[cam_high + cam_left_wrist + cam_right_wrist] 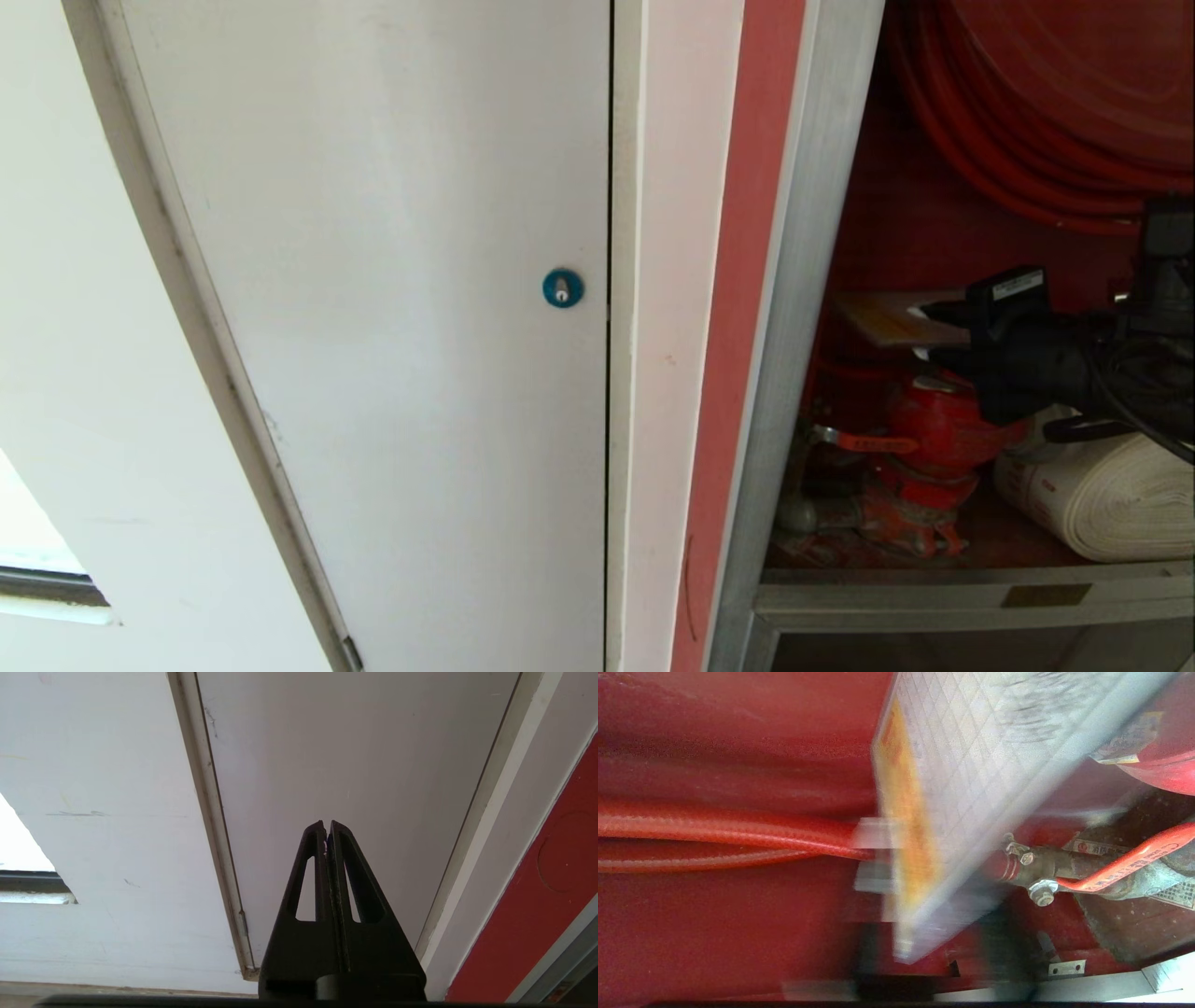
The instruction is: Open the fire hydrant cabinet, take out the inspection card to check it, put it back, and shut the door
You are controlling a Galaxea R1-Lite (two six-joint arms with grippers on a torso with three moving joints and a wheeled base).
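The plain white door (373,280) with its blue round lock (562,287) fills about a third of the head view, and the fire hydrant cabinet (812,280) stands open just beside it, past a red edge strip (747,280) and a silver frame post. Only the head view shows the cabinet as a whole. Inside it hang the red hose coils (1008,112) at the top; lower down sit the red valve (934,439) and, beside that, the white rolled hose (1102,495) on the cabinet floor.

The right tool (929,331) reaches into the cabinet above the valve, at the near end of the inspection card (882,319), which lies roughly level there. Whether the tool is clamped on the card cannot be told from any view.

The right wrist view gives what the head view cannot: the card (971,779) up close, blurred, with its printed grid and yellowish header strip, a red hose running behind it and the valve's red lever handle (1134,858) to one side.

The left wrist view alone shows the left tool (327,826), its fingers pressed together, hanging before the white door away from the cabinet.
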